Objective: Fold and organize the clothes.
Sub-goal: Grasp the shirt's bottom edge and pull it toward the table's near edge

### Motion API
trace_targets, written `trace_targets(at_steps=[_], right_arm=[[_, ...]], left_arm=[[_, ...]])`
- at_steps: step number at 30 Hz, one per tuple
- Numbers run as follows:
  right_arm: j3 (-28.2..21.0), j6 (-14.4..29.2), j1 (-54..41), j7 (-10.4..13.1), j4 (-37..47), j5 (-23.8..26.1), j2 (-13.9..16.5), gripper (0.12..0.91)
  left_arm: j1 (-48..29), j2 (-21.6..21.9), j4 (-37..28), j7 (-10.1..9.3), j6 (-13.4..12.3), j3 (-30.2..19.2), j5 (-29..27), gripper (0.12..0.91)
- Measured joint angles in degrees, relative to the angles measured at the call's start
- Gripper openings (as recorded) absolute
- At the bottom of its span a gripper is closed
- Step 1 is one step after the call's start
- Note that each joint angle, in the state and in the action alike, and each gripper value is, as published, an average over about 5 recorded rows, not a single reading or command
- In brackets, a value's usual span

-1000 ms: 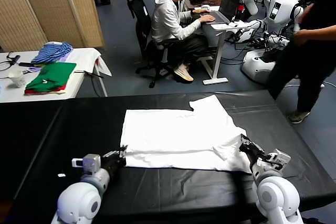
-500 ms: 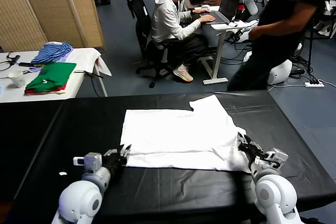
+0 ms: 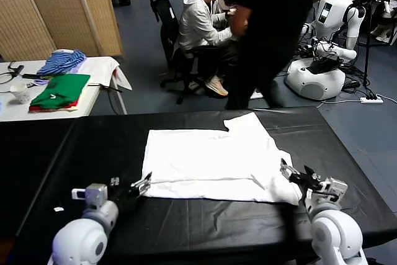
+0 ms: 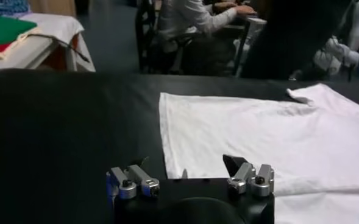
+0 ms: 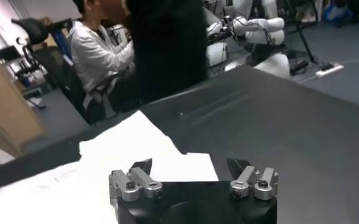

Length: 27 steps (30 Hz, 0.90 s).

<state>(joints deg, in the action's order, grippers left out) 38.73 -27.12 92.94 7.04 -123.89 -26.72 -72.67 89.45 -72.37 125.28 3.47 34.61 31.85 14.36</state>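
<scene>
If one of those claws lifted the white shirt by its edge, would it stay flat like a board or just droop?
It would most likely droop: the shirt lies limp on the black table, with soft creases along its near edge. It looks thin and probably light. Pushed, it would likely bunch up rather than slide whole. Both the left claw and right claw are open beside it.

Bare black desk [image 3: 74,147] lies open on both sides of the T-shirt [image 3: 211,159], while a standing person [image 3: 273,29] blocks the far edge.
</scene>
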Motion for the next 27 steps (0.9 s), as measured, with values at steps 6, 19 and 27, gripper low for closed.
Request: trace_targets(at_steps=[6, 19, 27], right_arm=[[0.20, 0.58, 1.62, -0.72, 0.81, 0.85, -0.12, 0.907], [-0.13, -0.22, 2.88, 0.46, 0.61, 1.05, -0.80, 0.781], [-0.28, -0.55, 2.73, 0.97, 1.06, 0.75, -0.85, 0.572]], left_arm=[[0.60, -0.87, -1.66, -0.91, -5.17, 0.04, 0.04, 0.907], [1.49, -1.30, -2.64, -2.33, -6.28, 0.07, 1.07, 0.839], [1.59, -1.38, -3.46, -2.97, -4.93, -1.36, 1.55, 0.691]])
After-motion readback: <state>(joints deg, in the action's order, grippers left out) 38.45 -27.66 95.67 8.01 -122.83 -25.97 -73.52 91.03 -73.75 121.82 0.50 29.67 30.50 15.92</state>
